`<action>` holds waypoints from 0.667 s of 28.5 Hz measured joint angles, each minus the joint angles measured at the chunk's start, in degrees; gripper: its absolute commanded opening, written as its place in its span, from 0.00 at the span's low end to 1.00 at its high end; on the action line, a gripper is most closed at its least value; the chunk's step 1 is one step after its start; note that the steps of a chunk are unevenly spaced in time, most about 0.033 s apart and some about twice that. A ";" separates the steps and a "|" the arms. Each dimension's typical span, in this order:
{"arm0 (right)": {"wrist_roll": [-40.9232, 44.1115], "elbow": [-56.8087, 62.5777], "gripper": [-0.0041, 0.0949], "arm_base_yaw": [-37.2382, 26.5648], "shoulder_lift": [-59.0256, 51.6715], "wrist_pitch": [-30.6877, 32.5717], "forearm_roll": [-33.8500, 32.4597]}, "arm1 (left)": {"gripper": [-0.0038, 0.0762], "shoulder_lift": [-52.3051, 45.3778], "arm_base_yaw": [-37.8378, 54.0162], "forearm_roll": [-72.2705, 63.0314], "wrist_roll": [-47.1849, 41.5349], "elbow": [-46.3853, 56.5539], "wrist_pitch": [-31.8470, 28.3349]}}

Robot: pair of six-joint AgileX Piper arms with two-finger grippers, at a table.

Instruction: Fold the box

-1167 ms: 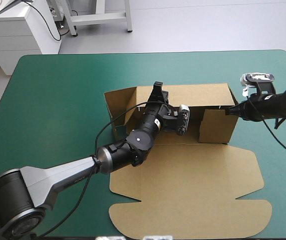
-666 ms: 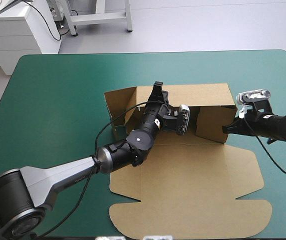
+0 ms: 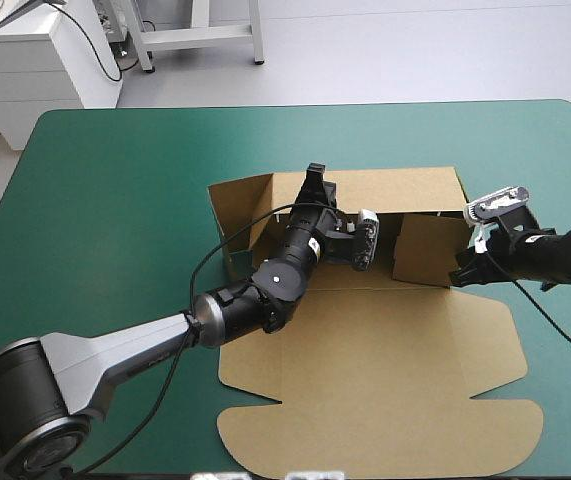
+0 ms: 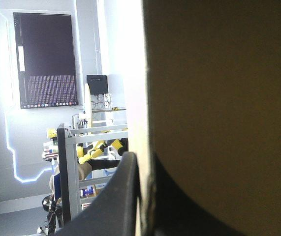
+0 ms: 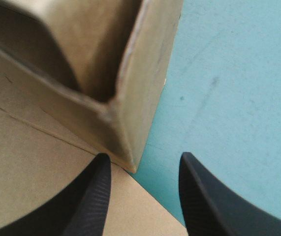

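The brown box (image 3: 385, 340) lies mid-table, its lid flat toward the near edge and its walls raised at the far side. My left gripper (image 3: 315, 182) reaches over the tray and is shut on the top of the back wall. In the left wrist view, brown board (image 4: 219, 98) stands clamped between that gripper's fingers (image 4: 142, 162). My right gripper (image 3: 457, 277) sits low at the tray's near right corner, beside the right wall (image 3: 430, 250). Its wrist view has the gripper (image 5: 144, 156) open, with the box corner (image 5: 130, 73) just ahead and the lid (image 5: 27, 162) under one finger.
Teal-green cover (image 3: 115, 180) stretches wide to the left of the box and beyond it. A narrower strip (image 5: 229, 73) lies between the box and the table's right edge, where my right arm rests.
My right gripper has slid along the right wall toward the near edge and dropped to the tray's near right corner. The left gripper has held still on the back wall.
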 measured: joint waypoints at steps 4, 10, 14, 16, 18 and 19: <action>-2.55 0.00 0.46 0.00 0.00 -0.06 2.48 | 0.04 0.00 0.00 0.05 0.00 0.00 -0.06; -15.69 -0.09 0.39 0.00 2.95 -0.53 15.26 | 0.04 0.00 0.00 0.05 0.00 0.00 -0.17; -17.82 -0.09 0.03 -0.20 5.48 -1.70 19.31 | 0.04 0.00 0.00 0.20 0.00 0.00 -0.12; -18.22 -0.13 0.05 -0.39 6.19 -2.74 21.48 | 0.04 0.00 0.00 0.21 -0.02 0.00 -0.01; -18.34 -0.16 0.04 -0.47 6.38 -3.33 22.77 | 0.04 0.00 0.00 0.08 -0.08 0.00 0.04; -18.39 -0.16 0.04 -0.40 6.38 -3.53 22.96 | 0.04 0.00 0.00 0.08 -0.13 0.00 0.04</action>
